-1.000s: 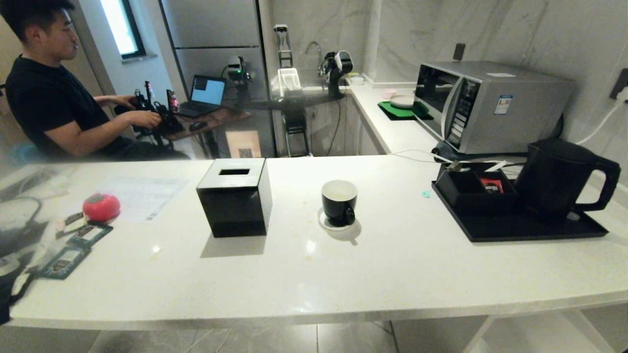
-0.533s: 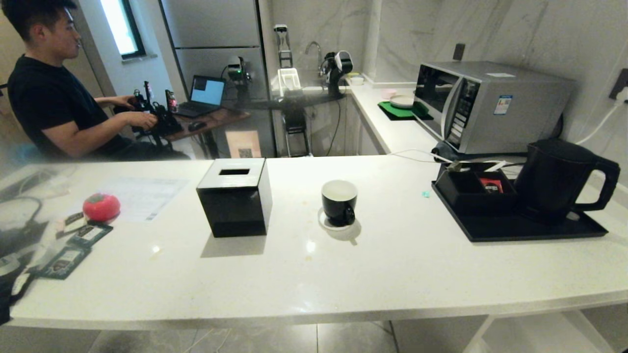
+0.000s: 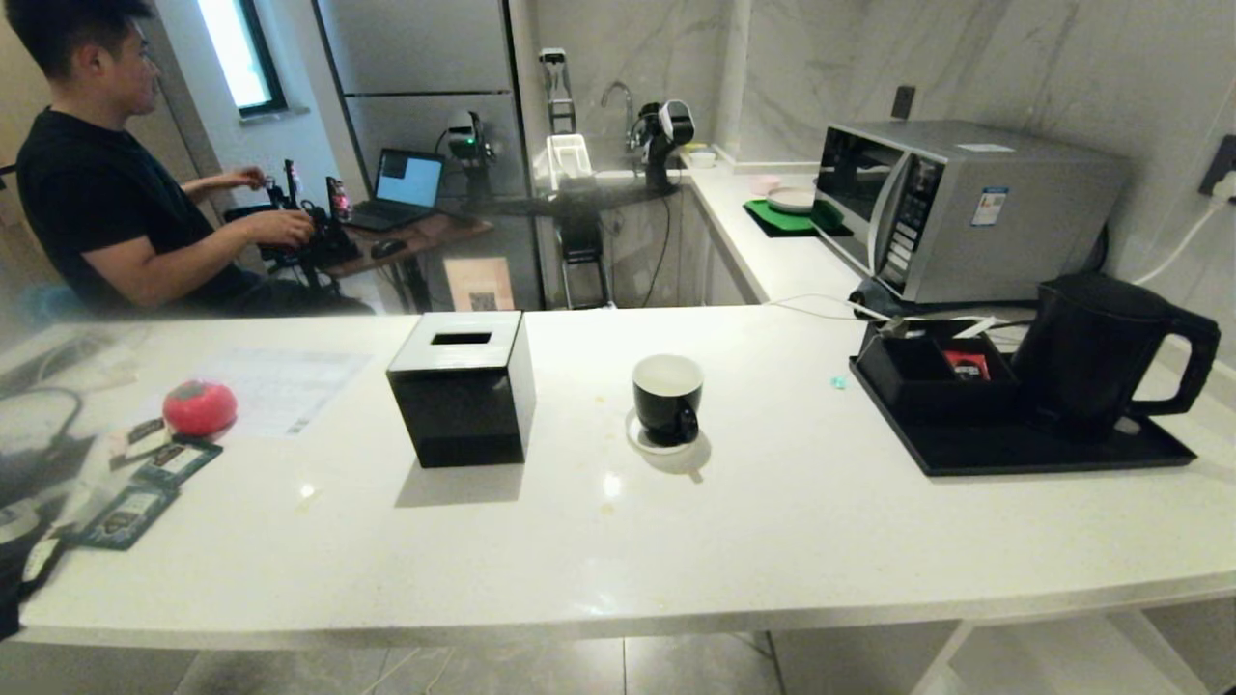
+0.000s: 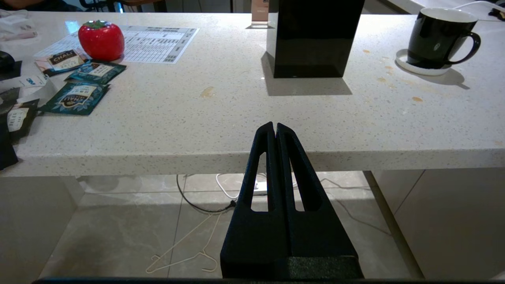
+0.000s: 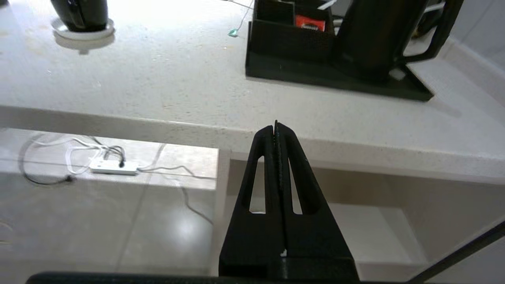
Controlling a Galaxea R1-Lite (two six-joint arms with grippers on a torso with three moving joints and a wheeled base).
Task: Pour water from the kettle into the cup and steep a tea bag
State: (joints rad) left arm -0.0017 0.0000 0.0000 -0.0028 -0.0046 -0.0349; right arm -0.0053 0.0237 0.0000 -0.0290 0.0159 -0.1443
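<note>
The cup, a glossy black mug with a white inside, stands on a white coaster mid-counter. The tall matte black kettle stands on a black tray at the right, handle pointing right. The tea bag's green tag lies on the counter just left of the tray; its string runs toward the tray and the bag itself I cannot make out. Neither arm shows in the head view. My left gripper hangs shut and empty before the counter's front edge, the cup far off. My right gripper is shut and empty at that edge, the kettle beyond.
A black tissue box stands left of the cup. A red tomato-shaped object and teal sachets lie at far left. A black organizer with a red packet sits on the tray. A microwave stands behind. A person sits at the back left.
Nothing on the counter has moved. The person at the back left has lifted one hand a little.
</note>
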